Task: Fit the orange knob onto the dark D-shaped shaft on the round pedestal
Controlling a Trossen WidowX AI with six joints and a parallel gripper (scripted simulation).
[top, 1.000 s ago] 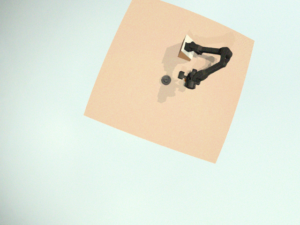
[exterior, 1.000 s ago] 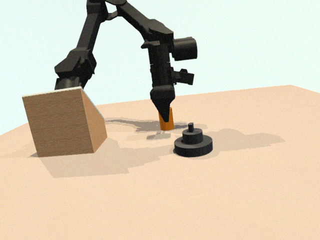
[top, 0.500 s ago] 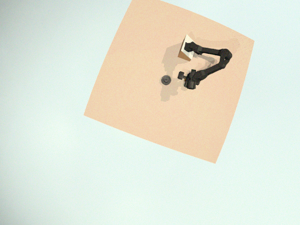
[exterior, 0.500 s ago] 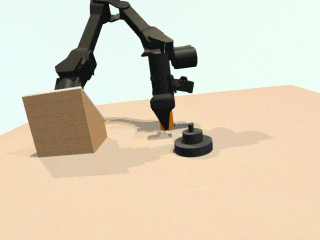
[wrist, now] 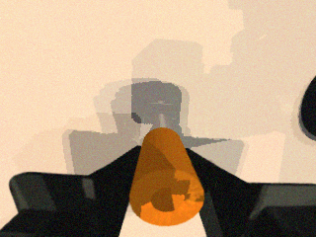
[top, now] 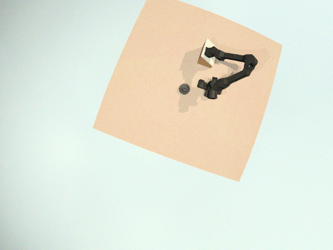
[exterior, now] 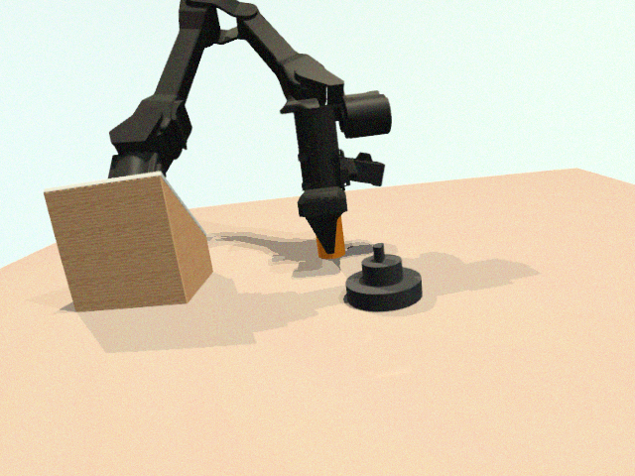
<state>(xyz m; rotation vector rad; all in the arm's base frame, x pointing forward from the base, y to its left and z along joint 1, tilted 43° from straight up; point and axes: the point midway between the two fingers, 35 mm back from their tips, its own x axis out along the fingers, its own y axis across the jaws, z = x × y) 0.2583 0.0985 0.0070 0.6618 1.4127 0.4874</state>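
Observation:
The orange knob (exterior: 339,241) (wrist: 167,165) stands upright on the table. My gripper (exterior: 329,251) (wrist: 162,151) points down and is shut on the knob, one finger on each side. The wrist view shows the hole in the knob's top, partly shaded, so its flat side is hard to make out. The arm hides the knob in the top view. The round dark pedestal (top: 180,91) (exterior: 358,297) (wrist: 310,111) stands a short way off, at the wrist view's right edge. Its thin shaft (exterior: 378,251) stands up from the middle, bare; its flat side cannot be seen.
A wooden block with a sloped white top (top: 207,42) (exterior: 120,246) stands under the arm's base. The table (top: 150,107) (exterior: 308,400) ends behind the arm in the exterior view. Arm shadows fall around the knob and pedestal.

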